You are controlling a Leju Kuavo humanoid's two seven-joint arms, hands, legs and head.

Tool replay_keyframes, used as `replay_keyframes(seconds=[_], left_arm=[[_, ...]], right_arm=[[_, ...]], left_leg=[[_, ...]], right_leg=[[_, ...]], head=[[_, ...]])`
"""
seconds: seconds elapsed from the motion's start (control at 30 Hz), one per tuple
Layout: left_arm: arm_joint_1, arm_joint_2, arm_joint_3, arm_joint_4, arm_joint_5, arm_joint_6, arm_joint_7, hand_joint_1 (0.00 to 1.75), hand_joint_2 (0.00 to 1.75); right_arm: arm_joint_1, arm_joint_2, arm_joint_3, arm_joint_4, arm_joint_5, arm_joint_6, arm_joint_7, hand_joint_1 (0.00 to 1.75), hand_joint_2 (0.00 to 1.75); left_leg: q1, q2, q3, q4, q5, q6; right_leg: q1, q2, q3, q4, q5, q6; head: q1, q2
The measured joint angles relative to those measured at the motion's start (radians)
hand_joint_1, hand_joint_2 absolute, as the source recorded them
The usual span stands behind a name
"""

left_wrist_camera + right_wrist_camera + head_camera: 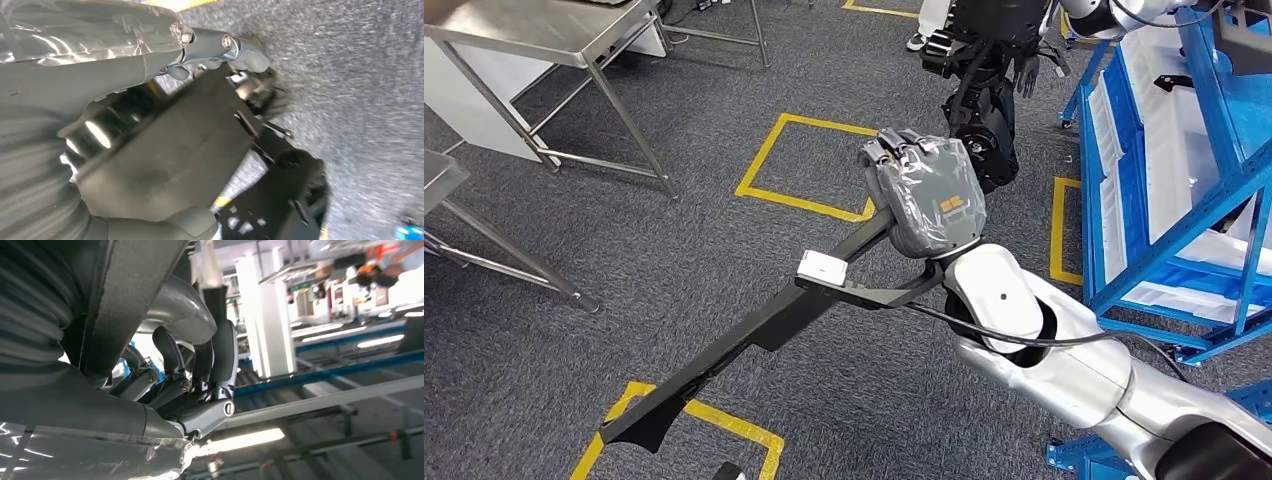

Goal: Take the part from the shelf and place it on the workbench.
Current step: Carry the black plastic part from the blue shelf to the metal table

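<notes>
So the robot is carrying the part (754,335) right now: a long, flat black piece, running from up near the right hand (924,195) down past the yellow floor markings (799,160). It's off the blue shelf (1184,200), which is sitting to the robot's right, so I'd say the pick is done and we're in the transport leg. The right hand is wrapping its fingers (200,365) around the upper end of the part, and the right wrist view is showing them curled tight over the black edge. The left hand (210,55) is looking like it's open, with the dark slab close to the fingers, though that picture is blurry, so I'm not totally sure how close it is. Next move, my guess: turning toward the steel tables (554,40) at the upper left, if one of those is the workbench, and keeping the long piece level so the low end isn't clipping a table leg. Hard to read: another robot (984,70) is standing ahead, only partly visible.
</notes>
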Motion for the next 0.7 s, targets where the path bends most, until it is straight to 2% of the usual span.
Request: replay_keyframes(seconds=[0.07,0.1,0.13,0.2,0.27,0.3,0.33,0.37,0.43,0.47,0.5,0.53,0.57,0.6,0.63,0.7], left_arm=[[0.002,-0.001,0.000,0.000,0.000,0.000,0.000,0.00,1.75],[0.004,-0.001,0.000,0.000,0.000,0.000,-0.001,0.00,1.75],[0.006,-0.002,0.000,0.000,0.000,0.000,-0.001,0.00,1.75],[0.004,-0.003,0.000,0.000,0.000,0.000,-0.002,0.00,1.75],[0.003,-0.005,0.000,0.000,0.000,-0.001,-0.002,0.00,1.75],[0.004,-0.006,0.000,0.000,0.000,-0.002,-0.001,0.00,1.75],[0.004,-0.006,0.000,0.000,0.000,-0.002,-0.001,0.00,1.75],[0.004,-0.006,0.000,0.000,0.001,-0.002,-0.001,0.00,1.75],[0.004,-0.006,0.000,0.000,0.002,-0.002,-0.001,0.00,1.75],[0.004,-0.006,0.000,0.000,0.002,-0.002,-0.001,0.00,1.75],[0.004,-0.006,0.000,0.000,0.002,-0.002,-0.001,0.00,1.75],[0.004,-0.006,0.000,0.000,0.003,-0.002,-0.001,0.00,1.75],[0.004,-0.006,0.000,0.000,0.003,-0.002,-0.001,0.00,1.75],[0.005,-0.006,0.000,0.000,0.003,-0.002,-0.001,0.00,1.75],[0.006,-0.005,0.000,0.000,0.003,-0.002,-0.001,0.00,1.75],[0.004,-0.004,0.000,0.000,0.003,-0.001,-0.001,0.00,1.75]], right_arm=[[0.000,0.001,0.000,0.001,0.000,0.000,0.000,1.75,1.75],[0.000,0.001,0.000,0.001,0.000,0.000,0.000,1.75,1.75],[0.000,0.001,-0.001,0.002,0.000,0.000,0.000,1.75,1.75],[0.001,0.001,-0.001,0.003,0.001,0.001,0.000,1.75,1.75],[0.008,0.001,-0.001,0.004,0.001,0.001,0.000,1.75,1.75],[0.010,0.001,-0.001,0.006,0.001,0.001,0.000,1.75,1.75],[0.011,0.001,-0.001,0.007,0.001,0.001,0.000,1.75,1.75],[0.012,0.000,-0.001,0.007,0.000,0.002,0.000,1.75,1.75],[0.012,0.000,-0.001,0.009,-0.002,0.003,-0.001,1.75,1.75],[0.012,0.001,-0.001,0.010,-0.003,0.004,-0.001,1.75,1.75],[0.012,0.001,-0.001,0.010,-0.004,0.004,-0.002,1.75,1.75],[0.012,0.003,-0.001,0.011,-0.004,0.005,-0.002,1.75,1.75],[0.013,0.004,-0.001,0.011,-0.005,0.005,-0.003,1.75,1.75],[0.013,0.005,-0.001,0.012,-0.005,0.005,-0.003,1.75,1.75],[0.012,0.006,-0.001,0.012,-0.005,0.005,-0.003,1.75,1.75],[0.011,0.008,-0.001,0.012,-0.004,0.006,-0.003,1.75,1.75]], left_leg=[[0.001,-0.020,0.001,-0.010,0.005,0.010],[0.004,-0.033,0.005,-0.017,0.009,0.016],[0.008,-0.044,0.010,-0.025,0.014,0.022],[0.013,-0.066,0.015,-0.032,0.020,0.029],[0.014,-0.091,0.015,-0.030,0.020,0.030],[0.014,-0.106,0.014,-0.028,0.019,0.030],[0.014,-0.120,0.014,-0.025,0.018,0.030],[0.015,-0.134,0.014,-0.020,0.015,0.028],[0.017,-0.159,0.009,-0.006,0.006,0.019],[0.018,-0.170,0.003,0.001,0.003,0.014],[0.021,-0.179,-0.003,0.006,0.001,0.008],[0.022,-0.188,-0.008,0.007,0.002,0.003],[0.024,-0.198,-0.010,0.006,0.004,-0.002],[0.024,-0.197,-0.010,0.008,0.002,-0.007],[0.022,-0.179,-0.015,0.023,-0.008,-0.012],[0.017,-0.120,-0.052,0.111,-0.059,-0.023]], right_leg=[[0.001,-0.017,0.005,-0.002,-0.004,0.008],[-0.001,-0.003,0.006,0.004,-0.011,0.013],[-0.003,0.023,0.000,0.024,-0.026,0.017],[-0.009,0.087,-0.042,0.122,-0.078,0.021],[-0.011,0.105,-0.105,0.243,-0.122,0.024],[-0.011,0.106,-0.124,0.272,-0.121,0.026],[-0.012,0.107,-0.124,0.261,-0.100,0.027],[-0.015,0.112,-0.106,0.212,-0.063,0.027],[-0.022,0.149,-0.052,0.083,-0.001,0.028],[-0.025,0.166,-0.035,0.042,0.014,0.028],[-0.025,0.177,-0.029,0.024,0.015,0.027],[-0.023,0.175,-0.030,0.024,0.013,0.025],[-0.022,0.162,-0.029,0.022,0.015,0.020],[-0.021,0.150,-0.027,0.018,0.016,0.015],[-0.022,0.138,-0.024,0.013,0.018,0.010],[-0.022,0.111,-0.019,0.006,0.018,0.001]], head=[[0.003,0.000],[0.005,0.000],[0.008,0.000],[0.017,0.000],[0.026,0.000],[0.030,0.000],[0.032,0.000],[0.035,0.000],[0.040,0.000],[0.042,0.000],[0.041,0.000],[0.039,0.000],[0.037,0.000],[0.036,0.000],[0.031,0.000],[0.017,0.000]])
